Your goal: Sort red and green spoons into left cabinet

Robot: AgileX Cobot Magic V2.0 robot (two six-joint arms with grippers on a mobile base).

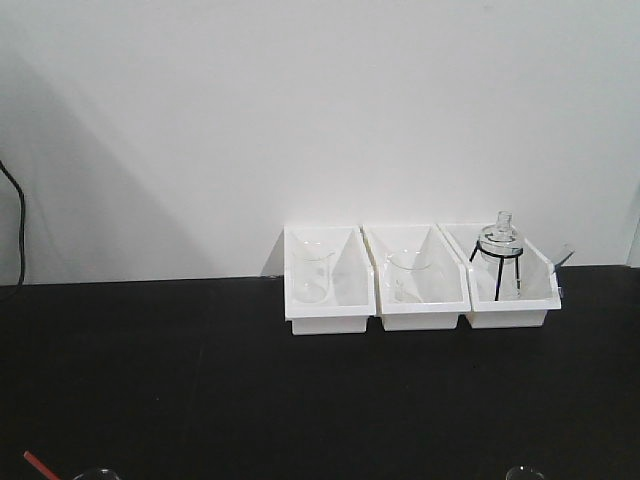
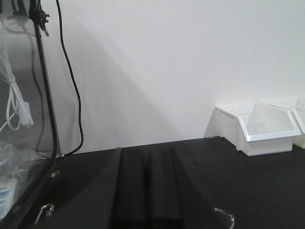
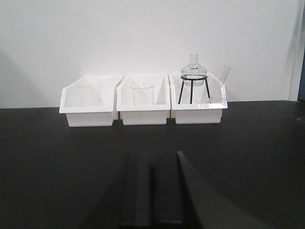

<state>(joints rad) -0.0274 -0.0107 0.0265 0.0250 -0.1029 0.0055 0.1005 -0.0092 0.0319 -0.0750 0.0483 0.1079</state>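
Black surface (image 1: 200,380) carried three white plastic bins (image 1: 420,320); left fingers (image 2: 133,191) and right fingers (image 3: 138,191) were closed, empty.

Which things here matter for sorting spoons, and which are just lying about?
For the job: left bin; red stick, probably a spoon handle.
Lying about: middle bin; right bin; left beaker; middle beaker; flask.

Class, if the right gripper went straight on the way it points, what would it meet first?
Probably the middle white plastic bin holding a clear glass beaker; the black table before it looks free, though depth is unclear.
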